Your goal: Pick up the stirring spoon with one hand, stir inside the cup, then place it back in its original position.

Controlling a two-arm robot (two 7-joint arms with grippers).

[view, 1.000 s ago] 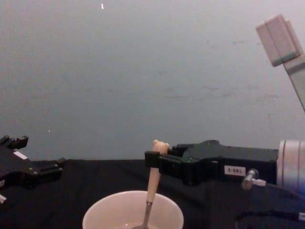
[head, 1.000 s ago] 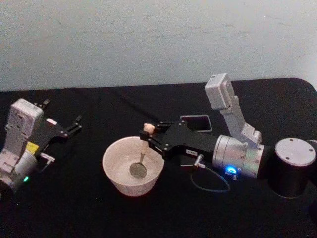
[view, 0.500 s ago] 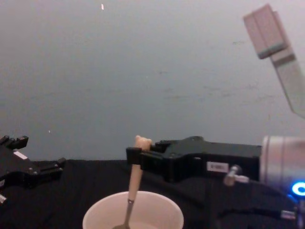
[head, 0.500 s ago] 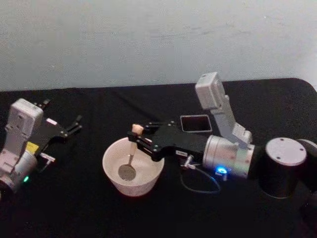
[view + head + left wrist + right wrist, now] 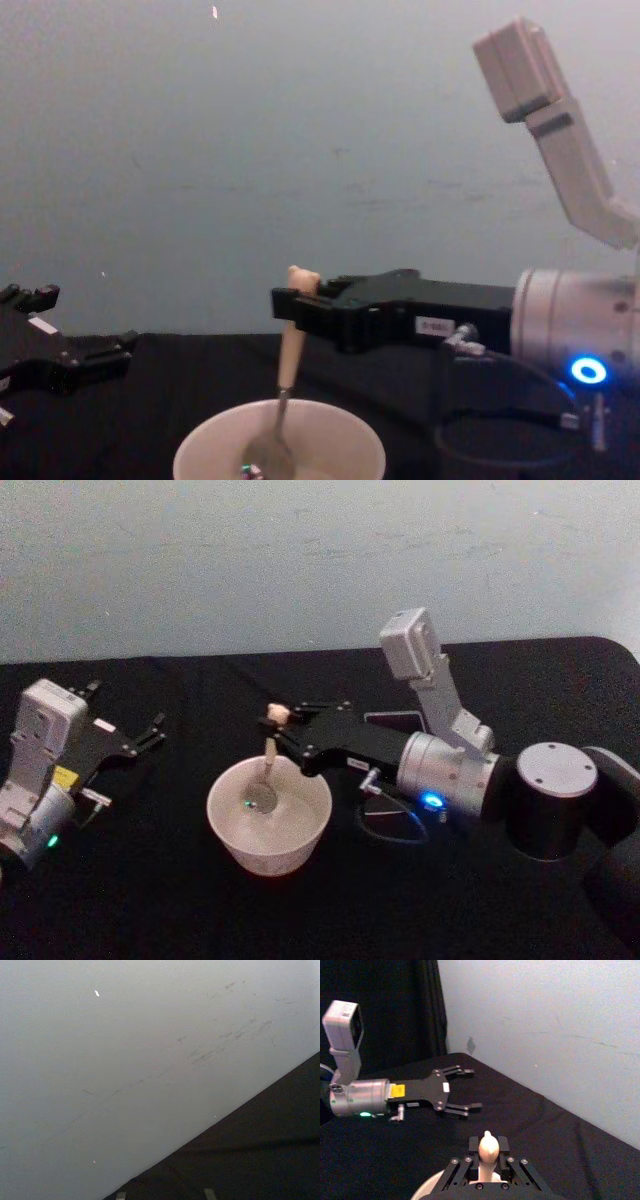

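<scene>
Out on the black-draped table point(image 5: 140, 890), left of the middle, sits the cup point(image 5: 266, 854), cream-white and wide-mouthed. Standing in it is the stirring spoon point(image 5: 268, 768), nearly upright with a slight lean, its shiny bowl down inside the cup toward the far-left part of the basin and its beige handle rising above the rim. Just over the cup's far rim, the right gripper point(image 5: 281, 727) reaches in level from the right, its dark fingers pinching the handle right under the bear head, which pokes up above them. Off to the left, well apart from the cup, the left gripper point(image 5: 125, 708) hangs low over the cloth, parked, its two fingers spread with nothing between them. Behind it all rises a pale, scuffed wall point(image 5: 300, 560).
</scene>
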